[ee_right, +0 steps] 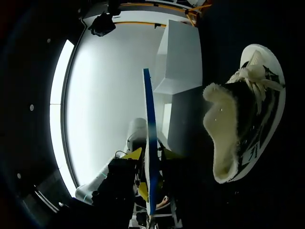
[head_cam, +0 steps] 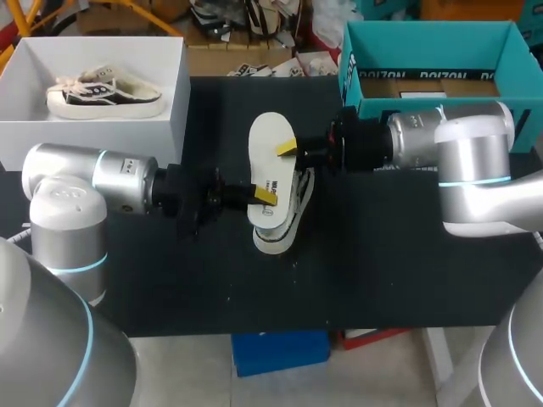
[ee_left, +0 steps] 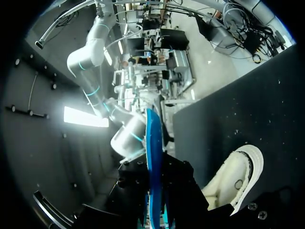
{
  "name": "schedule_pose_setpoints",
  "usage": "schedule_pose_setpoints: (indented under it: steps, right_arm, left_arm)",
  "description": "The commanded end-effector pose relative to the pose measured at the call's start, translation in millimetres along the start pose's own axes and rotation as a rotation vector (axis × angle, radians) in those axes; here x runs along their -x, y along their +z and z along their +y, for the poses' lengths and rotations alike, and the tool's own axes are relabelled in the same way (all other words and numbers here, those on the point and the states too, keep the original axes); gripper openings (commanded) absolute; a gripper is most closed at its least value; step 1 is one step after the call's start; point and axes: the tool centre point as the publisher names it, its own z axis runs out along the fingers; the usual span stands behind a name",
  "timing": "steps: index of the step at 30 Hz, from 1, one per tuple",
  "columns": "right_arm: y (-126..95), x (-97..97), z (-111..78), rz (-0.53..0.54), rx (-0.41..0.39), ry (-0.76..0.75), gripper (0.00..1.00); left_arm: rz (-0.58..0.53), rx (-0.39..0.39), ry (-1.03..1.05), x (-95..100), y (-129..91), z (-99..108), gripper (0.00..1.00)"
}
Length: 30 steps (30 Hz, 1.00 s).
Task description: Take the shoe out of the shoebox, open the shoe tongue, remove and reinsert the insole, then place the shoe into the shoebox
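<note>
Insole [head_cam: 270, 136] hung above the shoe [head_cam: 287, 227], your left gripper [head_cam: 265, 195] clamped on it and right gripper [head_cam: 286, 149] closing on it; uneven pulls could buckle or drop it

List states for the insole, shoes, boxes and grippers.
insole: out of the shoe, held above it by the left gripper.
shoe: on the table, under the insole.
left gripper: shut on insole.
right gripper: closing on insole.
white box: open, second shoe inside.
teal box: open, no shoe visible in it.
</note>
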Motion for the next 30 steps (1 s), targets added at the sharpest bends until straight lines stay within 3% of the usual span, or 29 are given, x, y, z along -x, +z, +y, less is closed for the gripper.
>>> schedule_pose_setpoints:
  steps: [1, 6, 7, 8, 11, 15, 18, 20, 21, 22, 23, 30]
  right_arm:
    - [4.3, 1.9, -0.4, -0.008, -0.003, 0.003, 0.0]
    - [4.3, 1.9, -0.4, -0.008, -0.003, 0.003, 0.0]
    - [4.3, 1.9, -0.4, -0.008, -0.003, 0.003, 0.0]
    - [4.3, 1.9, -0.4, -0.008, -0.003, 0.003, 0.0]
    - [4.3, 1.9, -0.4, -0.008, -0.003, 0.003, 0.0]
    - [4.3, 1.9, -0.4, -0.008, -0.003, 0.003, 0.0]
    - [4.3, 1.9, -0.4, -0.008, -0.003, 0.003, 0.0]
    - [4.3, 1.9, -0.4, -0.008, -0.003, 0.003, 0.0]
    - [4.3, 1.9, -0.4, -0.008, -0.003, 0.003, 0.0]
    - [4.3, 1.9, -0.4, -0.008, -0.003, 0.003, 0.0]
    - [4.3, 1.9, -0.4, -0.008, -0.003, 0.003, 0.0]
    - [4.3, 1.9, -0.4, -0.008, -0.003, 0.003, 0.0]
  left_arm:
    - [0.003, 0.004, 0.002, -0.1, 1.8, -0.9, 0.0]
    - [0.003, 0.004, 0.002, -0.1, 1.8, -0.9, 0.0]
    - [0.003, 0.004, 0.002, -0.1, 1.8, -0.9, 0.38]
    - [0.008, -0.005, 0.004, 1.1, 0.8, -0.3, 1.0]
    - [0.111, 0.026, -0.006, 7.3, -7.6, 0.1, 1.0]
    - [0.311, -0.011, -0.037, 16.9, -25.5, -3.9, 1.0]
    - [0.535, -0.068, -0.036, 24.8, -40.2, -9.8, 1.0]
    - [0.775, -0.105, 0.001, 27.8, -51.4, -13.9, 1.0]
    - [0.794, -0.118, -0.014, 31.4, -55.7, -15.9, 1.0]
    - [0.889, -0.141, -0.002, 34.4, -59.4, -17.8, 1.0]
    - [0.994, -0.155, 0.01, 35.5, -61.7, -20.3, 1.0]
    - [1.381, -0.164, 0.093, 53.1, -52.0, -29.6, 1.0]
